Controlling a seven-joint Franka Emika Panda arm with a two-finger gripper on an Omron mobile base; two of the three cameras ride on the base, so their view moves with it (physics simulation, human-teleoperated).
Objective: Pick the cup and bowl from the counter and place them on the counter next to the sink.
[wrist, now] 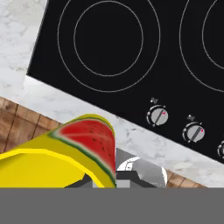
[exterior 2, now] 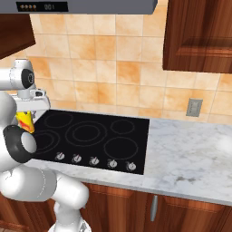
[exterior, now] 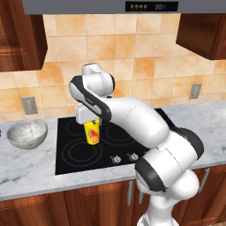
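Location: a domestic kitchen. Identifying features: black glass cooktop (exterior 2: 90, 138) with ring marks and control knobs, grey range hood (exterior: 110, 6), orange tiled backsplash (exterior 2: 108, 77), white marble bench (exterior 2: 190, 158), reddish-brown wooden cabinets (exterior 2: 197, 36).

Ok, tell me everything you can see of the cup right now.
The cup is a small yellow tapered tumbler with a red watermelon-slice picture, green-rimmed, on its side. It looks smooth and plastic-like. It hangs upright, gripped at its top by the shut tool, above the black cooktop and clear of its glass. In the hand view it sits close beside the camera.
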